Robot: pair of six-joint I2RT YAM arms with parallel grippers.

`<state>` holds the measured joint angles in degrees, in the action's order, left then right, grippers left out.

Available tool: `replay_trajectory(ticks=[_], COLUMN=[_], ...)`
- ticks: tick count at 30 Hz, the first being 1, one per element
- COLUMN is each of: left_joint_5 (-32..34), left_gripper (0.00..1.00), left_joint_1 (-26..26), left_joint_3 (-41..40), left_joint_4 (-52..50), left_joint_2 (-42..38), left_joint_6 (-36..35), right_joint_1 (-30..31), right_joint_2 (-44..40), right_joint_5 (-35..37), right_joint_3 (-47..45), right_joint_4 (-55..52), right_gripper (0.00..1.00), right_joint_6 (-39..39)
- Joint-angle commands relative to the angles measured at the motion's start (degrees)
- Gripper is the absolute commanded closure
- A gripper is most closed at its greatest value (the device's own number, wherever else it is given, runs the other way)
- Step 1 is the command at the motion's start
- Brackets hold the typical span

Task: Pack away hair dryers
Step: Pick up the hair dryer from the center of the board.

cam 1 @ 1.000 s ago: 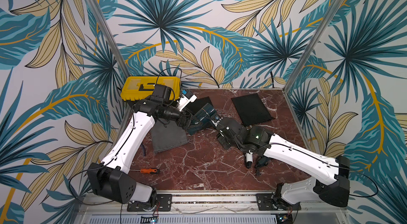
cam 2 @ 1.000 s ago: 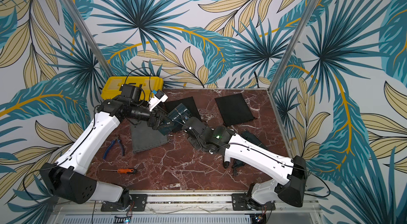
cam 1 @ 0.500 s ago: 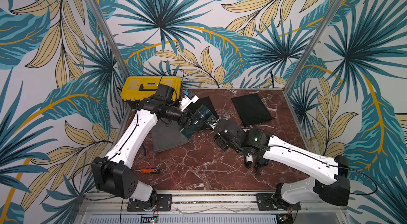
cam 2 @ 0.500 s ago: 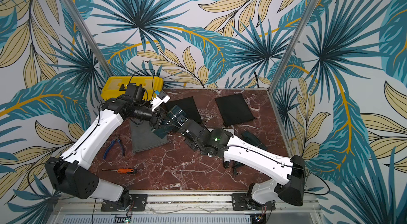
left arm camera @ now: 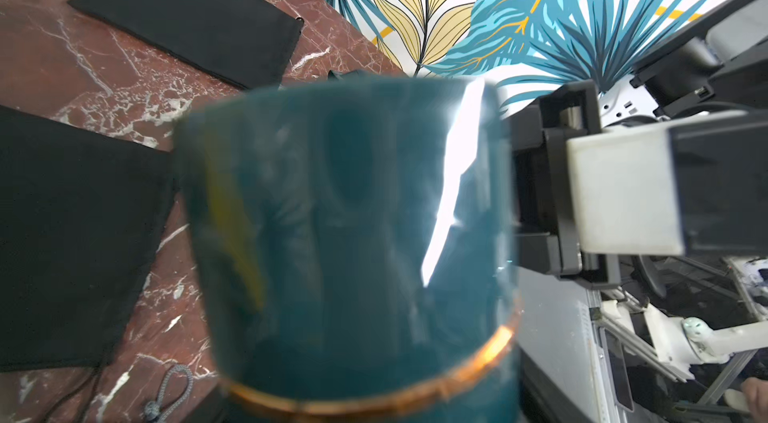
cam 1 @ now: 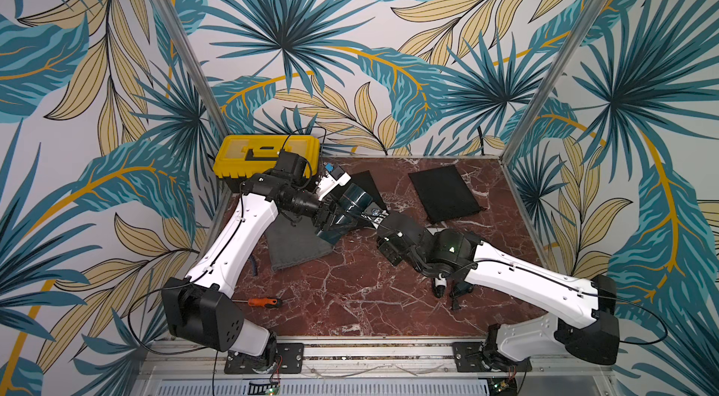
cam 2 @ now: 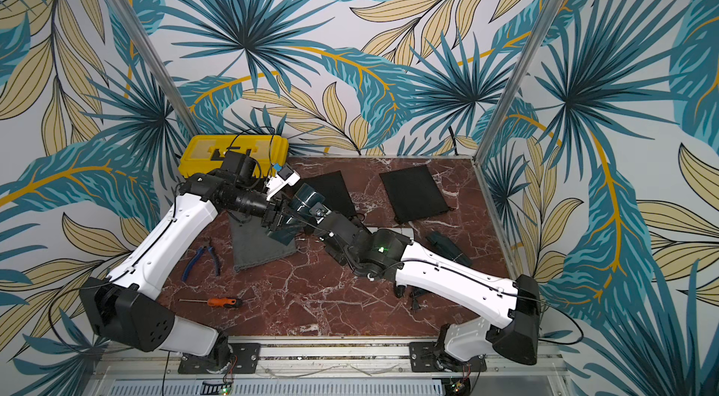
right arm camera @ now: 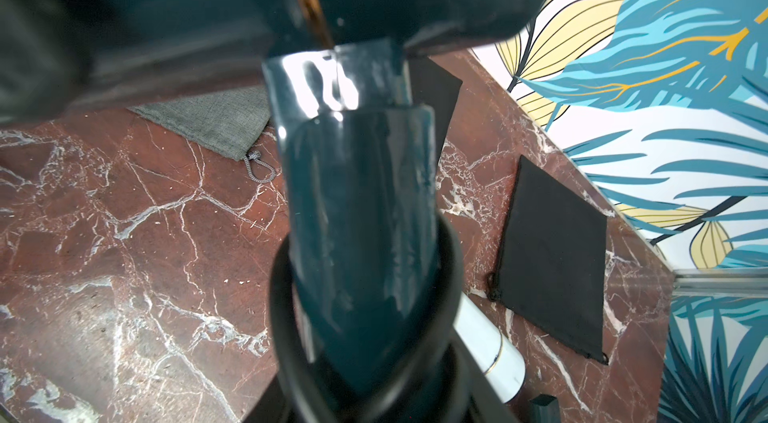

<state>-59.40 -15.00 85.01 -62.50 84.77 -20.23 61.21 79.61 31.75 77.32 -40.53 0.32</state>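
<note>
A dark teal hair dryer [cam 1: 355, 197] [cam 2: 307, 195] hangs above the table between my two arms. My right gripper [cam 1: 375, 216] [cam 2: 321, 216] is shut on its handle [right arm camera: 361, 209], and the black cord loops round the handle near the jaws. My left gripper [cam 1: 327, 217] [cam 2: 278, 220] is around the barrel [left arm camera: 345, 225], which fills the left wrist view and hides the fingers. A white hair dryer [right arm camera: 490, 352] lies on the table beneath my right arm. Another dark teal one [cam 2: 447, 247] lies to the right.
Two black pouches [cam 1: 443, 193] [cam 1: 367, 183] lie at the back of the marble table. A grey pouch [cam 1: 297, 248] lies under my left gripper. A yellow toolbox [cam 1: 249, 157] stands at the back left. An orange-handled screwdriver [cam 1: 264, 302] and blue pliers [cam 2: 202, 258] lie at the front left.
My right arm has held the teal hair dryer nearly still beside my left gripper. The left jaws have narrowed in on the barrel.
</note>
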Motion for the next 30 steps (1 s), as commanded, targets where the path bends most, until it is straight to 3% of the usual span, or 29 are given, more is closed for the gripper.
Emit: replay_trajectory(ticks=[1, 5, 7, 10, 13, 14, 20, 23, 27, 30], left_joint_5=[-4.97, -6.58, -7.70, -9.08, -9.57, -9.42, -3.64, -0.55, 1.29, 1.61], left_gripper=[0.35, 0.36, 0.41, 0.60, 0.95, 1.00, 1.00, 1.00, 1.00, 1.00], left_joint_1=[-0.82, -1.08, -1.08, -1.31, -1.36, -1.37, -1.39, -1.43, -1.38, -1.39], left_joint_3=[-0.79, -0.92, -1.32, -1.95, -1.87, -1.72, -0.32, 0.15, 0.58, 0.86], left_joint_4=[-1.84, -1.86, -1.86, -1.91, -1.88, -1.84, -1.96, -1.98, -2.01, -2.78], left_joint_2=[0.49, 0.87, 0.97, 1.04, 1.04, 1.02, -0.15, -1.80, -3.53, -4.35], left_joint_6=[-2.23, -2.66, -3.12, -3.50, -3.46, -3.42, -3.21, -4.46, -5.30, -6.82], right_joint_1=[0.12, 0.58, 0.75, 0.88, 1.00, 0.94, 1.00, 0.94, 0.92, 0.89], right_joint_2=[-1.88, -1.29, -1.26, -1.26, -0.71, -0.48, 0.18, 0.08, -1.10, -1.46], right_joint_5=[-0.23, -0.50, -0.46, -1.12, -1.87, -1.80, -1.42, -1.08, -1.21, -2.70], right_joint_3=[-0.27, 0.09, 0.12, 0.17, 0.70, 1.04, 1.70, 1.72, 0.86, 1.45], right_joint_4=[7.85, 8.54, 9.19, 10.18, 9.92, 9.49, 6.54, 4.61, 3.71, 1.55], right_gripper=[1.00, 1.00, 1.00, 1.00, 1.00, 1.00, 0.98, 0.85, 0.58, 0.47], right_joint_6=[0.99, 0.85, 0.85, 0.95, 1.07, 1.25, 1.35, 1.90, 2.05, 2.45])
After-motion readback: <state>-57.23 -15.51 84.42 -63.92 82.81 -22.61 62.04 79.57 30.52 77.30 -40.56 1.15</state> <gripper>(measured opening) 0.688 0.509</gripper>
